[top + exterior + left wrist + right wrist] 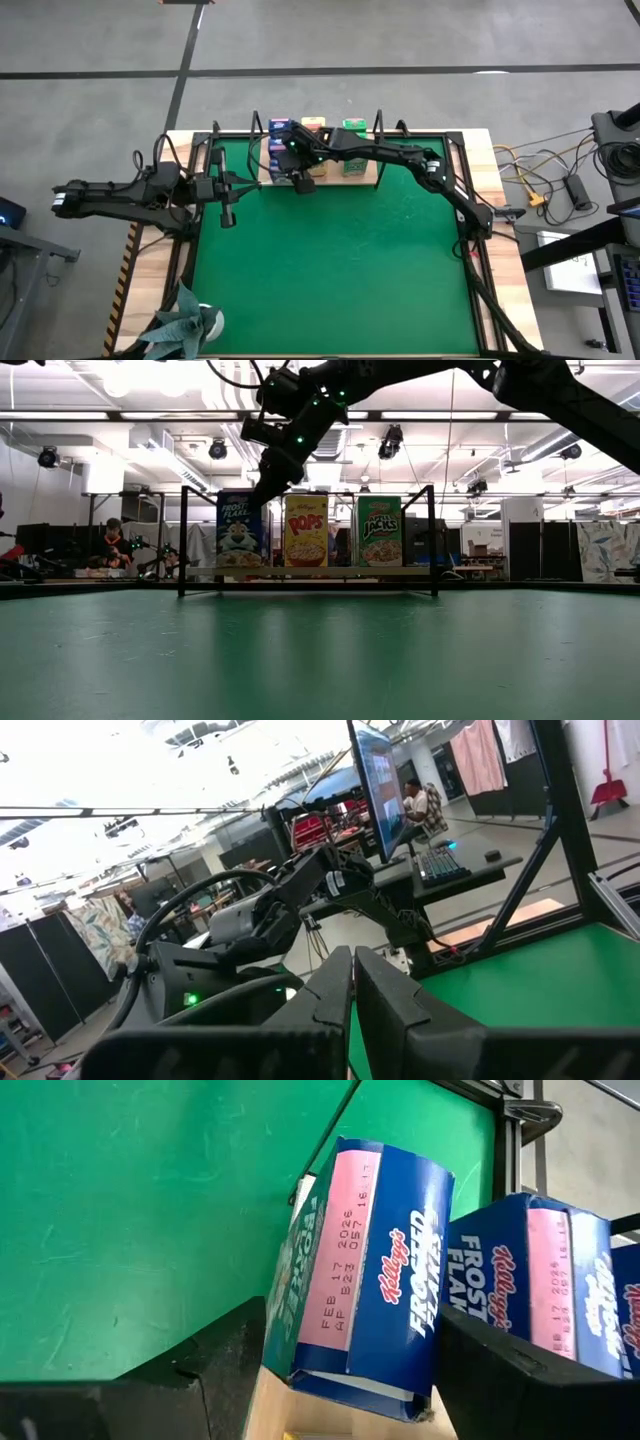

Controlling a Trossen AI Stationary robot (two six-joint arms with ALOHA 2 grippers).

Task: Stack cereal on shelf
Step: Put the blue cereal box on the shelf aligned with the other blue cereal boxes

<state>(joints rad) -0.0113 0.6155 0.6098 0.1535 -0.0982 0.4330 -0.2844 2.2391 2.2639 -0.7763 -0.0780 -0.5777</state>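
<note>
Blue Frosted Flakes box (365, 1270) sits tilted between the right gripper's (340, 1370) wide jaws, untouched; three blue boxes visible. Left gripper (352, 1010) jaws closed, empty.

Cereal boxes (306, 530) upright on shelf (330, 572)

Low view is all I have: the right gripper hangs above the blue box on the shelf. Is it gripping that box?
Observer: No clear grip. In the right wrist view the right gripper is open, with its fingers on either side of the blue box.
Operator: Is anything behind that box?
Observer: Yes, a second blue box stands right behind it.
Operator: Where is the left arm?
Observer: The left gripper is shut and sits over the left side of the green mat, apart from the boxes.
</note>
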